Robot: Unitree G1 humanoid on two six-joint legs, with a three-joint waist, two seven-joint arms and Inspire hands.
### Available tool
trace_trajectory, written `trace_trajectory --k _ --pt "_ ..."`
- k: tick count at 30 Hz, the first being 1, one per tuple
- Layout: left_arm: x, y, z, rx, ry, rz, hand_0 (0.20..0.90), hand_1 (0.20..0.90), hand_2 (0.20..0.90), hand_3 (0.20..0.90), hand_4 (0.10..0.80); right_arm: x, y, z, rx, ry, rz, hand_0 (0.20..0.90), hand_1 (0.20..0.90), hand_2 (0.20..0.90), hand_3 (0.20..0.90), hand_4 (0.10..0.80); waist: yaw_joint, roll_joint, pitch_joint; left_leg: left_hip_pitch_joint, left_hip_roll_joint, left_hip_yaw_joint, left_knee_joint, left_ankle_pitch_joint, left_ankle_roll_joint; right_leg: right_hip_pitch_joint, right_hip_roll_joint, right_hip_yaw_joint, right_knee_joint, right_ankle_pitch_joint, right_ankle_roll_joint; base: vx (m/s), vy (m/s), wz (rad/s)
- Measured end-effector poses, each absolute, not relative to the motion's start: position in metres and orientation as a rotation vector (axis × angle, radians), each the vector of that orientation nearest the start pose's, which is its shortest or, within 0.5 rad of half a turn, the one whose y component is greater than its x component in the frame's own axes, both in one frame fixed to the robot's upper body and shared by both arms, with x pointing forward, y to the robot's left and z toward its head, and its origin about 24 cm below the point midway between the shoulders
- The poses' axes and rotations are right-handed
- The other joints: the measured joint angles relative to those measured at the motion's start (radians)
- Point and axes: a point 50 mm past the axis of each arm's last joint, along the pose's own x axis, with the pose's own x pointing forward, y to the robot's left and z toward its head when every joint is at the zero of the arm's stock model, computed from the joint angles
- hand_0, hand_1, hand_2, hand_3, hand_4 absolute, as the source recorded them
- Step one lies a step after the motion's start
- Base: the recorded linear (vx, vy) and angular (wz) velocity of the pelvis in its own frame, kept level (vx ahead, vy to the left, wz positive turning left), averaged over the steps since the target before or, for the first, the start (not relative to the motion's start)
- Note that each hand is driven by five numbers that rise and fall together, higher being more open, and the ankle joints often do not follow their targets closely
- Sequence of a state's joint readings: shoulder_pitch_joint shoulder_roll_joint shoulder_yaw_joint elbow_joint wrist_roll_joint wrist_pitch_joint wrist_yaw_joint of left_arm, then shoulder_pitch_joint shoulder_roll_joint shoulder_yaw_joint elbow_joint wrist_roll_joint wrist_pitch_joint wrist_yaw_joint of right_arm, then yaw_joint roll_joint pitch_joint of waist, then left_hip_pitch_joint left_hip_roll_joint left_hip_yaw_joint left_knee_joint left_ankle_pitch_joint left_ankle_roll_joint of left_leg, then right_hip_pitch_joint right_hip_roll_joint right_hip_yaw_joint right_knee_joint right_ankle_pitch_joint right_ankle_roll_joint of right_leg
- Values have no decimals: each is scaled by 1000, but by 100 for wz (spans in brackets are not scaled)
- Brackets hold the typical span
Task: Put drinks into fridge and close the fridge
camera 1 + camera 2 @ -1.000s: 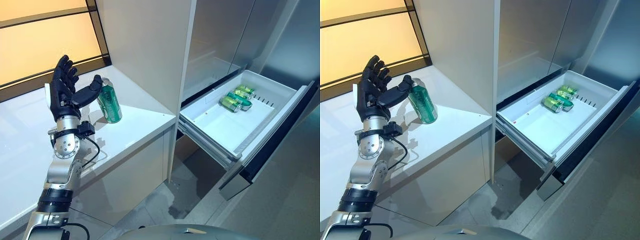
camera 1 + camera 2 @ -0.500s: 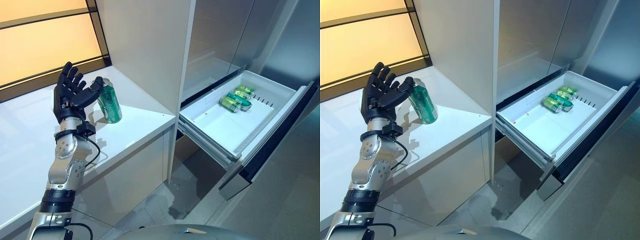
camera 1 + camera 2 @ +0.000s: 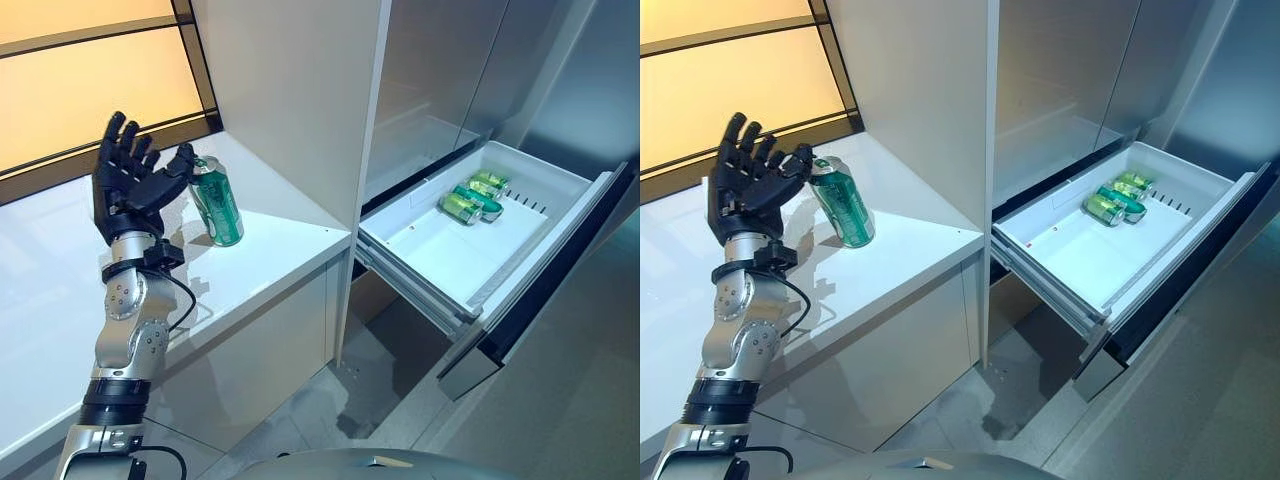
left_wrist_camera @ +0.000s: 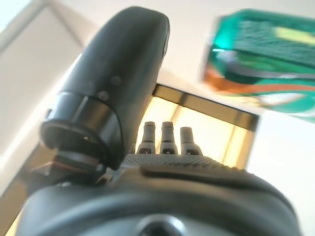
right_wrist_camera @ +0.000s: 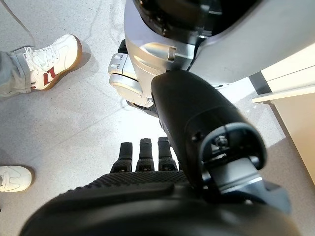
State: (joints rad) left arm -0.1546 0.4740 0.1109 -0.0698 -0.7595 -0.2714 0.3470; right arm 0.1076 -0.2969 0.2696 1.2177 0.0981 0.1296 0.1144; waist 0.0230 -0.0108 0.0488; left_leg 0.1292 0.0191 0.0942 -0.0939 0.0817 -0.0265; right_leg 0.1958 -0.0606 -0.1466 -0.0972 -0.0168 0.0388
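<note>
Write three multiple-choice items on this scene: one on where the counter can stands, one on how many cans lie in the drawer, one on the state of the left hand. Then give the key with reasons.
1. Where is the upright green can?
A. on the white counter
B. in the drawer
C. on the floor

2. How many cans lie in the open fridge drawer?
A. none
B. three
C. six

3. What is the left hand doing?
A. gripping the drawer front
B. closed on the can, lifting it
C. open, fingers spread, thumb by the can's top

Key: 1 A, the can stands on the counter beside the hand. 2 B, three green cans lie together at the drawer's far end. 3 C, the fingers are straight and not wrapped round the can.
</note>
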Motion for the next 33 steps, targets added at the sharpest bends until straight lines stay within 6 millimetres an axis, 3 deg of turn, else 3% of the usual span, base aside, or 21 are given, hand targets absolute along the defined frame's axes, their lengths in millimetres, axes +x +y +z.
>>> trace_trajectory --k 6,10,22,33 --pt "252 263 177 -426 -688 326 900 900 900 900 800 28 -243 -168 -238 1493 58 900 900 900 900 800 1 -7 -4 0 -1 0 0 0 0 0 0 1 0 0 0 0 0 0" --pt "251 258 187 -419 -735 276 900 900 900 900 800 27 -242 -168 -236 1493 60 900 900 900 900 800 0 -10 -7 0 -1 0 0 -2 -3 0 0 1 0 0 0 -13 1 0" --pt "270 236 162 -315 -431 78 900 900 900 900 800 30 -243 -167 -233 1483 58 900 900 900 900 800 -1 -5 -4 -10 -1 0 0 1 1 -11 0 2 0 0 1 -4 0 0" --pt "271 242 163 -186 -400 106 900 900 900 900 800 31 -249 -166 -233 1487 39 900 900 900 900 800 1 14 -2 -12 -1 -1 0 1 1 -12 0 1 0 0 1 0 0 0"
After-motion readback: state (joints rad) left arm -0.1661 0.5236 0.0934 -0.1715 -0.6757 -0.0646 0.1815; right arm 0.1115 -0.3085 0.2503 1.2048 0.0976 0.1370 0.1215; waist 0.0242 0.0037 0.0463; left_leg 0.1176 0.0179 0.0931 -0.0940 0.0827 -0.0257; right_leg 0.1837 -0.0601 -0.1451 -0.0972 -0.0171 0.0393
